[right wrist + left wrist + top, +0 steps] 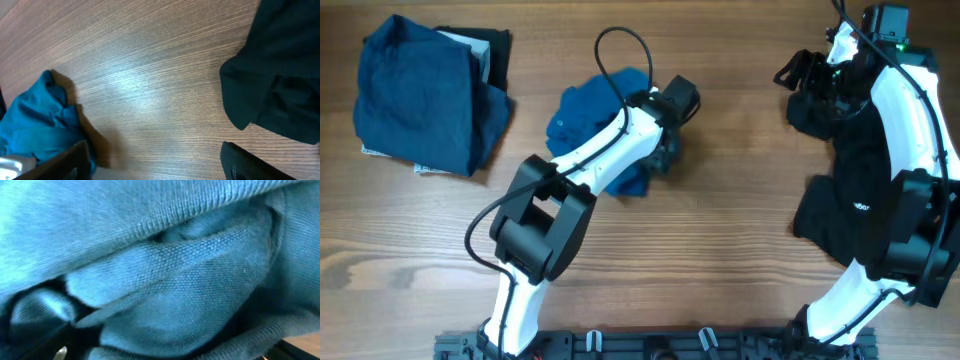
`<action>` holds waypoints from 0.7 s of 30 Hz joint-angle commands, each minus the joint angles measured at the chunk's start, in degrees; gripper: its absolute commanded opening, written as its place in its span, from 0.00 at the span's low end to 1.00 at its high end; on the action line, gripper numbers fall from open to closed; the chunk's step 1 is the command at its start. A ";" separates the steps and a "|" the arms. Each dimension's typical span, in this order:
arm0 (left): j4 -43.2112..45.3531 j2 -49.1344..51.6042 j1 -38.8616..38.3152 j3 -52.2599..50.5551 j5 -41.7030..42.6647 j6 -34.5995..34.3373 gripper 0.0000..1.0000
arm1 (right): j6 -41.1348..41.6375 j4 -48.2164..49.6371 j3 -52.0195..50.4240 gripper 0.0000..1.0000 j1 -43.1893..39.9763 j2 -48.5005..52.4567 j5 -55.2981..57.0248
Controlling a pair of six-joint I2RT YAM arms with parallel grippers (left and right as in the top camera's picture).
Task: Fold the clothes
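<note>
A crumpled medium-blue shirt (588,118) lies at the table's middle. My left gripper (665,152) is pressed into its right edge. In the left wrist view the blue fabric (165,290) fills the frame, and the finger tips show only at the bottom corners, wide apart. A black garment with small white print (855,185) lies at the right, under my right arm. My right gripper (800,75) is open and empty above bare wood (155,160), left of the black garment (285,65). The blue shirt also shows in the right wrist view (35,130).
A pile of blue clothes (420,95) sits at the back left, on a black garment (495,50) and some white fabric. A black cable (610,50) loops above the blue shirt. Bare wooden table (740,210) lies between the two garments.
</note>
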 commanded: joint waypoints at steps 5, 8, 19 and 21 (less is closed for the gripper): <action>0.63 -1.20 1.86 -0.02 -9.03 6.86 1.00 | -1.20 -0.35 1.18 0.85 -0.33 -1.42 -0.94; 1.22 -3.82 0.81 -0.02 -9.05 7.43 1.00 | -1.16 -0.37 1.18 0.85 -0.33 -1.42 -0.96; 9.57 -5.86 -2.93 -0.04 2.14 10.08 0.98 | -1.16 -0.57 1.18 0.85 -0.33 -1.42 -0.96; 10.08 -4.85 -2.97 -0.04 2.12 10.03 0.96 | -1.16 -0.94 1.18 0.85 -0.33 -1.42 -0.98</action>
